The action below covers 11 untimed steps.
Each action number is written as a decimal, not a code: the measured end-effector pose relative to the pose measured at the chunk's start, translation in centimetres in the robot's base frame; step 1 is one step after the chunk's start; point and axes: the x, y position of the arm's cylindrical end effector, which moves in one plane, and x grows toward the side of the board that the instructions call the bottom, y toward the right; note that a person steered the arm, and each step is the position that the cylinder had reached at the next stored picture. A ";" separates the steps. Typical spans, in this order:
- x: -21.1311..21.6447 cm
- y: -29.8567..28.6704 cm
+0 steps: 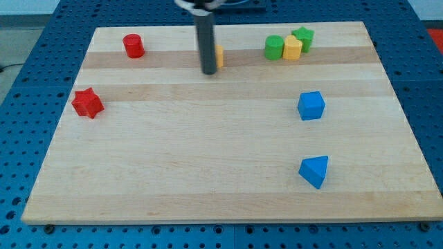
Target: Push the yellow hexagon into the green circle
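Observation:
My tip stands on the board near the view's top centre. A yellow block sits just right of the rod and is mostly hidden by it, so its shape cannot be made out. A green circle stands further right at the top. A second yellow block touches the green circle's right side, and a green star sits just behind that yellow block. The tip is well left of the green circle.
A red cylinder stands at the top left. A red star lies near the left edge. A blue cube and a blue triangular block lie on the right. The wooden board rests on a blue perforated table.

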 end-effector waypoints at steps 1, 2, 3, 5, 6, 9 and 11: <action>-1.0 0.7; -0.7 -8.6; -0.5 -13.6; -6.2 -4.0; -7.5 -0.7; -4.2 -2.4; -5.3 7.5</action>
